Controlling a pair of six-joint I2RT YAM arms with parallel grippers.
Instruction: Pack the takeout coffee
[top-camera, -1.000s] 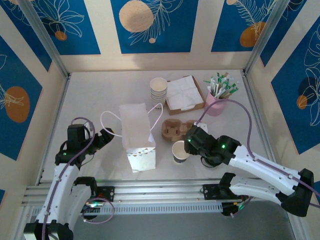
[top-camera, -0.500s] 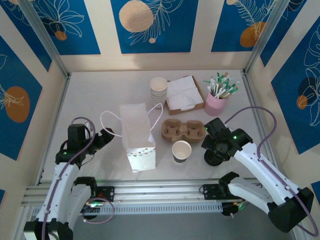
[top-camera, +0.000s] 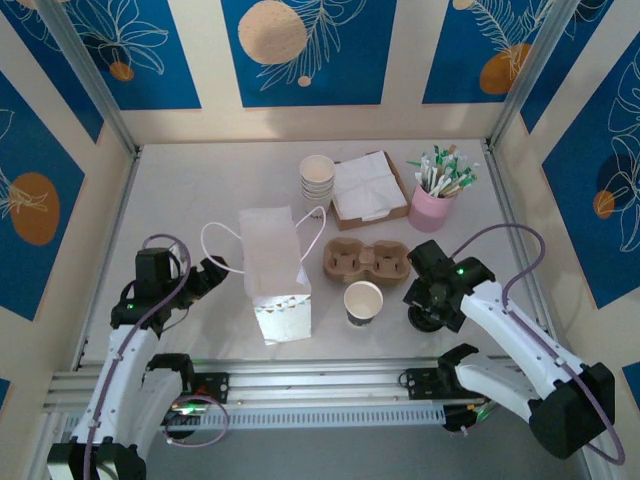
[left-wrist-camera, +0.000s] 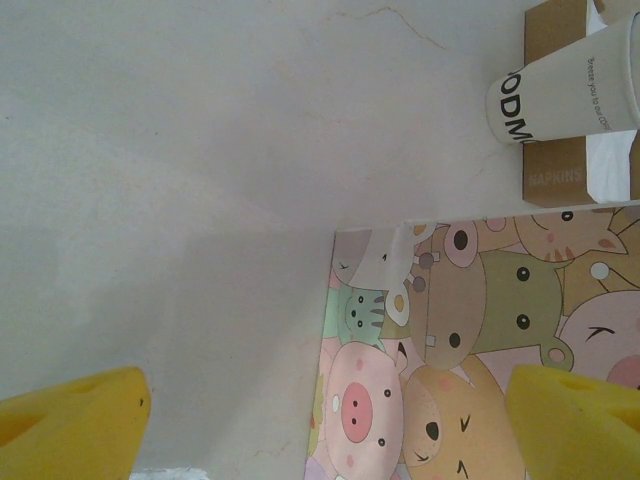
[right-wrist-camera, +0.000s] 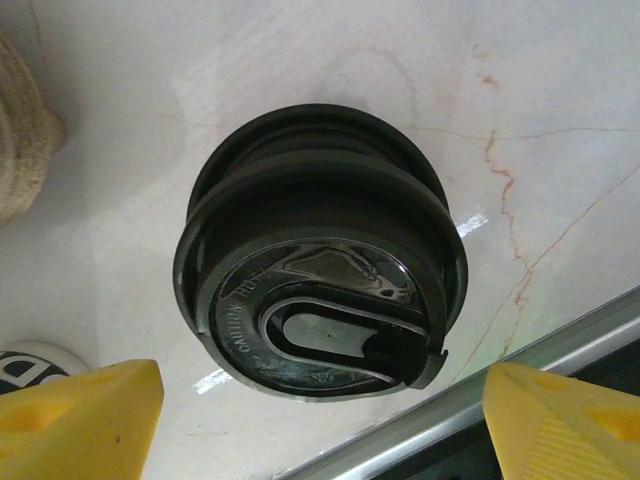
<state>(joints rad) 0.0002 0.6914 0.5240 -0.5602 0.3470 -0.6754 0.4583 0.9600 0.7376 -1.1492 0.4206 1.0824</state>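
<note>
Left wrist view: brown box (left-wrist-camera: 553, 150), side panel reads "NAPKINS" in pale capitals. Paper cup (left-wrist-camera: 560, 95) beside it: bold black "ODM", rest of word curves out of sight; finer line along wall too small to read. Right wrist view: black lid (right-wrist-camera: 320, 300), embossed rim lettering, probably "CAUTION HOT".

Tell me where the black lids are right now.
The black lids sit near-right on the table in the top view, just right of the lone paper cup, directly under the right claw.
</note>
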